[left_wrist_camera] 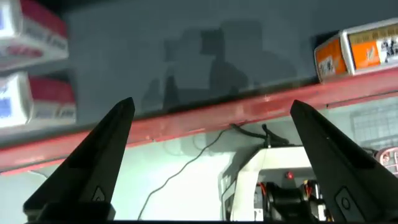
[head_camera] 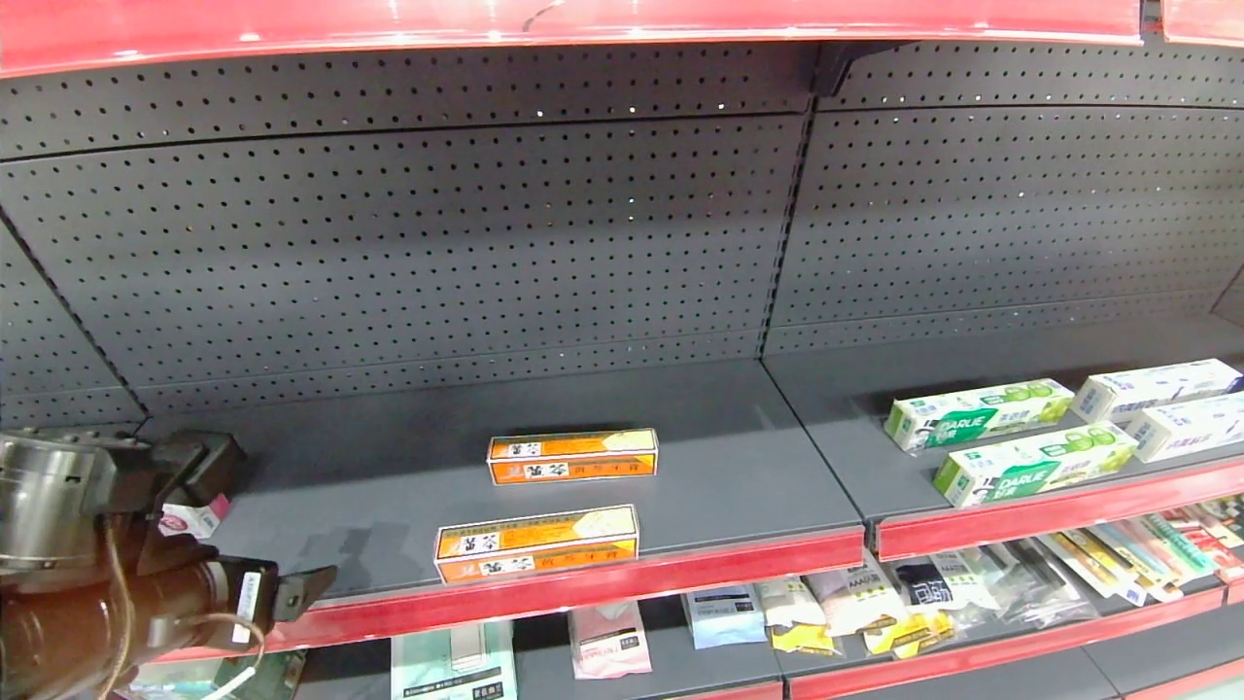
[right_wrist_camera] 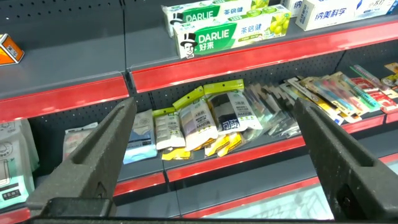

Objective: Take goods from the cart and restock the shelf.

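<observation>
**Overhead light, glare on red, bowed edges**

Light falls from above and in front. The glossy red upper shelf lip point(head_camera: 583, 21) carries white hot spots and bows downward toward the sides of the head view. Pinpoints of light shine through holes in the dark grey perforated back panel point(head_camera: 437, 243). The orange rectangular cartons point(head_camera: 571, 456) lay faint, soft shadows on the matt grey shelf deck point(head_camera: 739, 467). In the left wrist view that deck is dim, perhaps shaded from above, and the red front rail point(left_wrist_camera: 186, 127) shows a dull sheen. The right wrist view is bright, and the clear plastic packets point(right_wrist_camera: 205, 118) glint.
</observation>
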Available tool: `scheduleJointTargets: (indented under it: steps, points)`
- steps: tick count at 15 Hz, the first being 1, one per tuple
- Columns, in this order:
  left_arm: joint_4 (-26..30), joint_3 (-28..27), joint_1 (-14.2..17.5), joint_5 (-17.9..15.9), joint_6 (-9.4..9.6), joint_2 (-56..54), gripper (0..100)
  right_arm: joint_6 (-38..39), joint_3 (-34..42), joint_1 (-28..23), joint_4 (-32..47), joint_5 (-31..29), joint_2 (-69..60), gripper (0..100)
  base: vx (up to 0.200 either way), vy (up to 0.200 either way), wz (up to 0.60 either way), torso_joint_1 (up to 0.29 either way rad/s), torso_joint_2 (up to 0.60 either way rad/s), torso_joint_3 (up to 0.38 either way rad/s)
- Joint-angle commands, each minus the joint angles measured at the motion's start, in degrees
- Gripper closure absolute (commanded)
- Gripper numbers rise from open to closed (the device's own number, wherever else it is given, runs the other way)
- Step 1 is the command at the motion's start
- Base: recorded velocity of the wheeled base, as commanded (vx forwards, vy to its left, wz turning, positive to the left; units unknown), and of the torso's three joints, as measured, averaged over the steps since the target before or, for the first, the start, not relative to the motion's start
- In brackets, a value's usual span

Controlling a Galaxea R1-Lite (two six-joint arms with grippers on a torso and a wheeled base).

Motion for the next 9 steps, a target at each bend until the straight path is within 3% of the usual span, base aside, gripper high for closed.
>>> scheduleJointTargets:
  steps: [1,5,9]
  points:
    - [-4.81,-1.49,-0.34,-0.01,0.31,9.42,0,0.01,-0.04,0.01,-0.01,-0.02,0.09,0,0.000,0.000,0.00,0.000,0.00,0.000]
    - [-10.43,-2.81,-2.45,-0.01,0.49,15.92,0,0.01,-0.04,0.01,-0.01,-0.02,0.09,0,0.000,0.000,0.00,0.000,0.00,0.000]
    - [-11.66,-4.04,-4.65,-0.01,0.49,18.47,0,0.01,-0.04,0.01,-0.01,-0.02,0.09,0,0.000,0.000,0.00,0.000,0.00,0.000]
